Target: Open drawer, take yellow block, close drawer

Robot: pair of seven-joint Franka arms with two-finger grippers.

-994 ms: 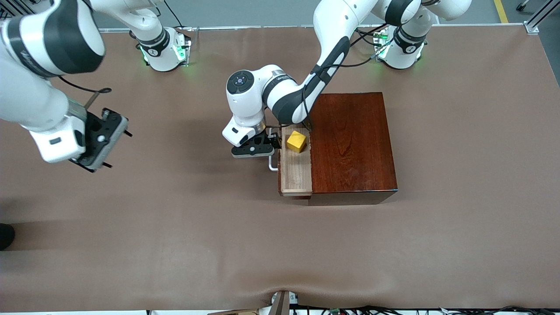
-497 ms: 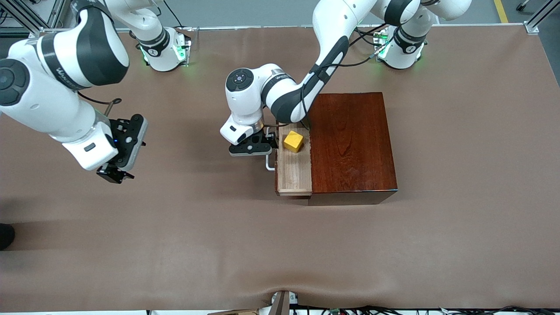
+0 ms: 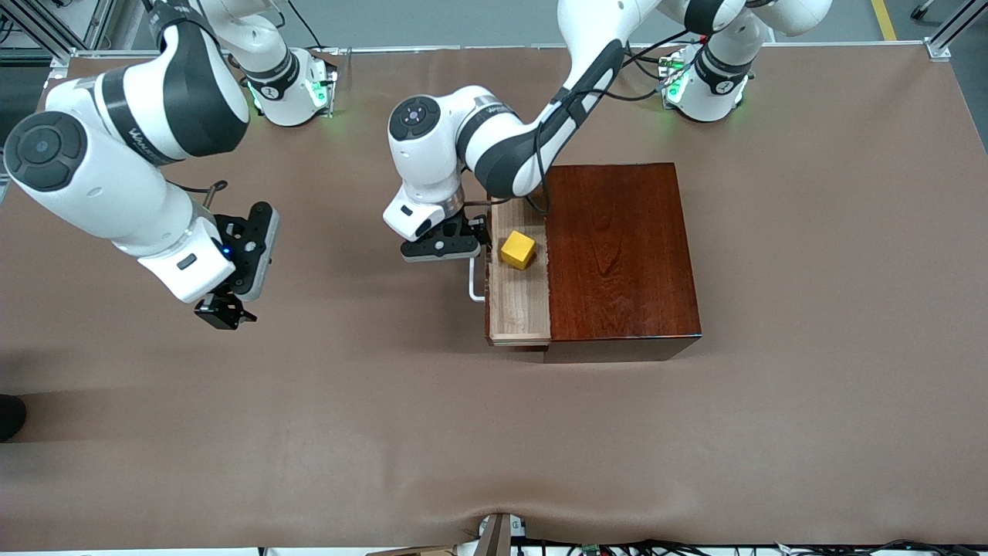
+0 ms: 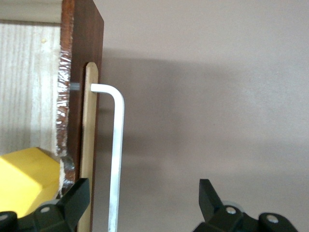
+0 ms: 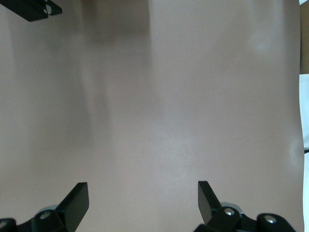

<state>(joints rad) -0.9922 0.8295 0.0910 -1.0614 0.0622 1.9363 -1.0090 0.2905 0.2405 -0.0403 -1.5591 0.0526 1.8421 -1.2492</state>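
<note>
Brown tabletop: left gripper (image 3: 441, 249), fingers spread, sits beside the open drawer (image 3: 519, 309), yellow block (image 3: 517, 250) just past its front; right gripper (image 3: 231, 297), also spread, hovers well apart toward the right arm's end.

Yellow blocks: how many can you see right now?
1. The yellow block lies in the open drawer, close behind its front panel, beside the open left gripper. The drawer's part still inside the box is hidden, so more could be there.

drawer (image 3: 519, 301): pulled partly out of the box (image 3: 621, 251), toward the right arm's end of the bench (image 3: 810, 309)
yellow block (image 3: 518, 250): in the drawer
left end effector (image 3: 446, 245): open, over the handle (image 3: 475, 279)
right end effector (image 3: 224, 309): open, over bare bench
</note>
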